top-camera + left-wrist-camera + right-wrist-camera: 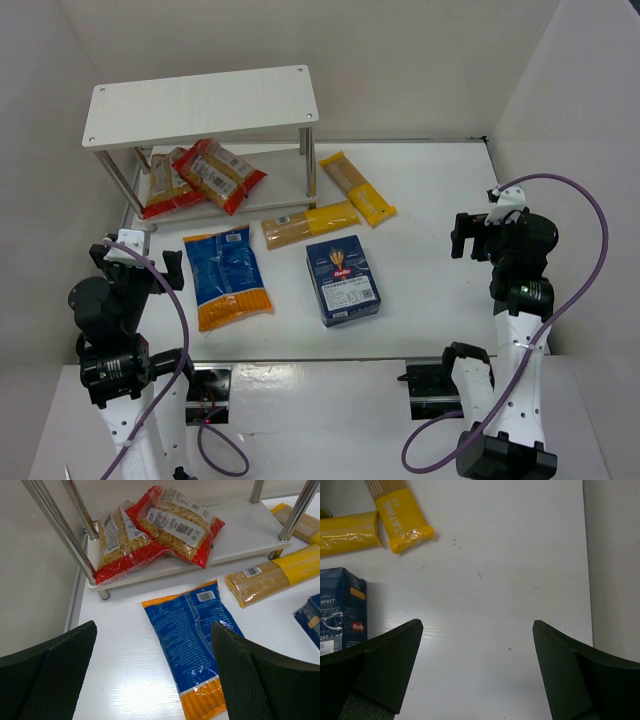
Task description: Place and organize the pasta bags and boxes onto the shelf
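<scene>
Two red-orange bags lie overlapping on the lower board of the shelf. A blue-and-orange bag lies flat in front of the shelf. Two yellow packets lie by the shelf's right legs; both show in the right wrist view. A dark blue box lies at centre. My left gripper is open and empty above the table to the left of the blue-and-orange bag. My right gripper is open and empty over bare table.
White walls close in the table on the left, back and right. The shelf's top board is bare. The shelf's thin metal legs stand near the left wall. Purple cables loop beside both arms.
</scene>
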Tool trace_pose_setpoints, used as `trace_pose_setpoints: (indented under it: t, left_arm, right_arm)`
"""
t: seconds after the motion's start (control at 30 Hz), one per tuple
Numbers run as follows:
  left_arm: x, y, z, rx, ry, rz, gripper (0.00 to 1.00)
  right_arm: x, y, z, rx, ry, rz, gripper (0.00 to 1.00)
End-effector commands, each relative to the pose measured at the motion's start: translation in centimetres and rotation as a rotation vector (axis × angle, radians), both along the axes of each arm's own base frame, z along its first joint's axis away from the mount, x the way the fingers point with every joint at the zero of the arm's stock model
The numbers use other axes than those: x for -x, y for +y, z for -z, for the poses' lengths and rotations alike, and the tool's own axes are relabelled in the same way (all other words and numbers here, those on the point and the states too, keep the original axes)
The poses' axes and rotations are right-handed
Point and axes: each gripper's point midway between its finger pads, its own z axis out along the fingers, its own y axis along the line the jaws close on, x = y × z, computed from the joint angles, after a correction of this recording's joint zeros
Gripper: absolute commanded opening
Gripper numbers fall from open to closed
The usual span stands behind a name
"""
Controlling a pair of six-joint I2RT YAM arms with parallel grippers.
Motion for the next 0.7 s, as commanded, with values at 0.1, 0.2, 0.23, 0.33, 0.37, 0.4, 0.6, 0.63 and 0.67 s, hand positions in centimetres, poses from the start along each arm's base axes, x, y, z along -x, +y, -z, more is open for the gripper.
trace_pose_setpoints:
  t: [0.1, 0.2, 0.23, 0.33, 0.37, 0.4, 0.6, 0.63, 0.67]
  left_arm:
    - [-0.1, -0.3, -0.5, -0.015, -0.023, 0.021, 1.00]
    - [-0.1, -0.3, -0.5, -0.015, -0.023, 0.021, 1.00]
    - [-0.1, -0.3, -0.5, -0.015, -0.023, 0.021, 1.00]
    - [-0.1, -0.3, -0.5, -0.015, -0.023, 0.021, 1.00]
    - [-0.1, -0.3, -0.5, -0.015, -0.023, 0.021, 1.00]
    - [-0.2, -0.2, -0.3, -0.012, -0.014, 0.022, 1.00]
    - [-1.0, 0.0, -0.1, 0.001, 0.020, 0.022, 1.00]
    - [-1.2, 0.1, 0.1, 0.005, 0.032, 0.022, 1.00]
    - [-1.4, 0.2, 0.0, 0.008, 0.039, 0.022, 1.00]
  right_arm:
    - [-0.3, 0.1, -0.3, 0.004, -0.020, -0.022, 0.99]
    - [0.0, 0.4, -0.3, 0.009, -0.017, -0.036, 0.99]
    - [0.0, 0.2, -0.3, 0.014, -0.016, -0.025, 0.99]
    - [-0.1, 0.2, -0.5, 0.007, -0.024, -0.021, 0.99]
    - [-0.1, 0.0, -0.4, 0.010, -0.023, -0.013, 0.99]
    - [-0.1, 0.0, -0.4, 0.010, -0.023, -0.012, 0.99]
    - [-0.1, 0.0, -0.4, 0.010, -0.023, -0.012, 0.99]
    - [-0.1, 0.0, -0.4, 0.010, -0.023, -0.012, 0.99]
    - [0.0, 0.1, -0.7, 0.014, -0.033, -0.012, 0.99]
